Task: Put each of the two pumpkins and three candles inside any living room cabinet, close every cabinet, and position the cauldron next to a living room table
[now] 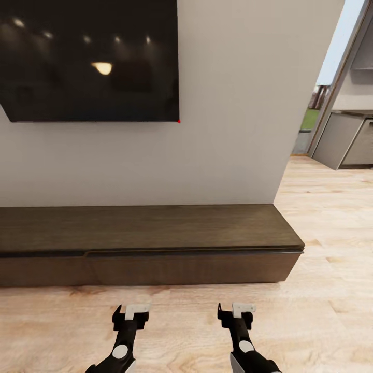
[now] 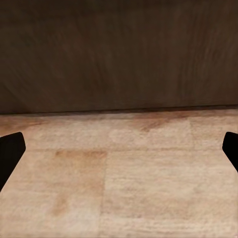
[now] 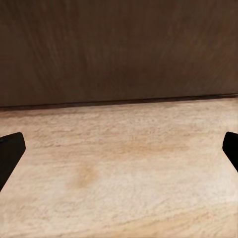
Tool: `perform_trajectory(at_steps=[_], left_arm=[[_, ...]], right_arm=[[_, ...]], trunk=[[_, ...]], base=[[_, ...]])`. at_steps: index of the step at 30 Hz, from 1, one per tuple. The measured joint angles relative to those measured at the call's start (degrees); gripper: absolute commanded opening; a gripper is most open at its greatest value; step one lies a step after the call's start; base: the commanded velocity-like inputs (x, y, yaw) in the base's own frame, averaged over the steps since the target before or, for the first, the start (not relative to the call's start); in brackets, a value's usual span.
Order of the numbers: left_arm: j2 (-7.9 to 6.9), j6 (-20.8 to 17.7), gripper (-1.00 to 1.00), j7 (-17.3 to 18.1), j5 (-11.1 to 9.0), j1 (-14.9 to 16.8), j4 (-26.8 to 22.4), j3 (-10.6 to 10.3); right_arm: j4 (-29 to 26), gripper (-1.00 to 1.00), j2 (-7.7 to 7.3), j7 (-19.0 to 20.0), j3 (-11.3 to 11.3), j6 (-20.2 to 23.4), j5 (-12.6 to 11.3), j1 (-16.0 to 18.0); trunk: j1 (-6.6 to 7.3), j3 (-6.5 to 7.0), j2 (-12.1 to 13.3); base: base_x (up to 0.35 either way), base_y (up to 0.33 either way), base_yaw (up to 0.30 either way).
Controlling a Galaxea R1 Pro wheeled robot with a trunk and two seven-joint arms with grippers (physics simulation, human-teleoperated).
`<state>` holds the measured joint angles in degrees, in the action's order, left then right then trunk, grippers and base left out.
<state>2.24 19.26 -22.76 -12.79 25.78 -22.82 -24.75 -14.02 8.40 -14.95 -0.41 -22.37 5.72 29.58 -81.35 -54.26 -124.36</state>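
The long, low dark-brown cabinet (image 1: 150, 259) runs along the wall straight ahead, and its flat fronts look shut. My left gripper (image 1: 132, 313) and right gripper (image 1: 235, 311) hang low over the wooden floor, a short way in front of the cabinet. Both are open with nothing between their fingers. In the left wrist view the left gripper (image 2: 119, 148) faces the cabinet front (image 2: 119, 54) with its fingertips spread wide. The right gripper (image 3: 119, 148) faces the cabinet front (image 3: 119, 49) in the same way. The pumpkins, candles, cauldron and table are out of view.
A large black TV screen (image 1: 88, 57) hangs on the pale wall above the cabinet. The cabinet ends at the right by an opening where grey kitchen units (image 1: 344, 140) stand. Light wooden floor (image 1: 331, 233) stretches to the right and in front.
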Motion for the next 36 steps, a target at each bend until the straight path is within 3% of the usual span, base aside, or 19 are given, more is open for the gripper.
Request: perform_trajectory(at_steps=[5,10,13,17,22,29,36], left_arm=[[0.05,-0.2,1.00,0.2,-0.1,0.0,0.0,0.0],[0.01,-0.4,1.00,0.4,-0.2,0.0,0.0,0.0],[0.02,-1.0,1.00,0.5,-0.3,0.0,0.0,0.0],[0.12,-3.2,1.00,0.5,-0.5,0.1,-0.1,0.1],[0.27,-8.6,1.00,0.5,-0.5,0.1,-1.8,0.2],[0.23,-14.5,1.00,0.4,-0.5,0.0,-5.1,0.3],[0.24,-23.4,1.00,0.5,-1.0,-0.1,-10.5,0.3]], right_arm=[[-0.4,1.00,0.20,0.5,0.1,3.6,0.0,0.0],[-2.1,1.00,0.27,1.6,0.1,8.8,0.0,0.3],[-4.1,1.00,0.28,1.9,0.0,16.0,-0.1,0.5],[-5.5,1.00,0.06,1.8,-1.2,21.6,-1.1,0.6],[-7.3,1.00,-0.13,1.7,-3.2,23.5,-2.8,0.4],[-7.7,1.00,-0.23,1.6,-3.0,23.9,-2.7,0.1],[-7.8,1.00,-0.18,1.7,-3.0,23.9,-2.9,0.0]], trunk=[[0.00,0.00,0.0],[1.09,0.89,2.0],[1.75,1.43,3.2],[2.63,2.15,4.8],[3.73,3.05,6.8],[5.27,4.30,9.6],[6.81,5.56,12.4]], base=[[0.000,0.000,0.000],[0.000,0.000,0.000],[0.000,0.000,0.000],[0.000,0.000,0.000],[0.000,0.000,0.000],[0.000,0.000,0.000],[0.000,0.000,0.000]])
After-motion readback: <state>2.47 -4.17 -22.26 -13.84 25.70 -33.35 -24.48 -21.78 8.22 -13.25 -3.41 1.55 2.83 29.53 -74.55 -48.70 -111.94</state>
